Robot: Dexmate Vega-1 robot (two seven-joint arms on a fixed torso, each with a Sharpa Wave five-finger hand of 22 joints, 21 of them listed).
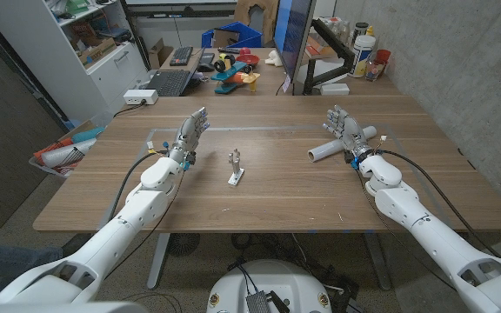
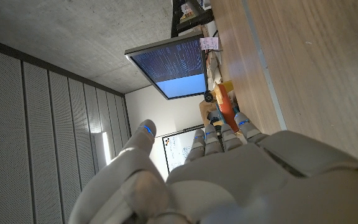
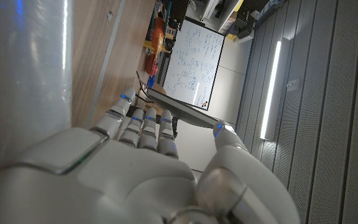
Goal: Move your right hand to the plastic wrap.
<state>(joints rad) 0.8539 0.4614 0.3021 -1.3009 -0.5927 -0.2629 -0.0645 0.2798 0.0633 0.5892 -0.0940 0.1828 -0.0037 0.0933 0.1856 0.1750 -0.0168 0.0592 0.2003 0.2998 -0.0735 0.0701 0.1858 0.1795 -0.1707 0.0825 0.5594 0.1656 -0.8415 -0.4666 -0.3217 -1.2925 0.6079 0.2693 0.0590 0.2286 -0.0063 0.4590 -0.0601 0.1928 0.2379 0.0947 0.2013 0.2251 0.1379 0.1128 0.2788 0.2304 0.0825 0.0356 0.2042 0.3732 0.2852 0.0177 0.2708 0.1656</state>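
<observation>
Right hand (image 1: 344, 130) upright toward desk's (image 1: 277, 196) right edge, fingers extended and apart, gripping nothing, just beside plastic wrap (image 1: 339, 147) roll; contact cannot be told. Roll lying toward right half, nearer far edge. Left hand (image 1: 190, 136) open-fingered, empty, toward left. Small metal stand (image 1: 235, 168) mid-desk.

Table layout from the head view
On the table (image 1: 268, 196), a small metal stand (image 1: 235, 168) sits mid-table; the plastic wrap roll (image 1: 330, 149) lies to its right, just beside the right hand (image 1: 344, 130); the left hand (image 1: 189, 137) is left of the stand.
</observation>
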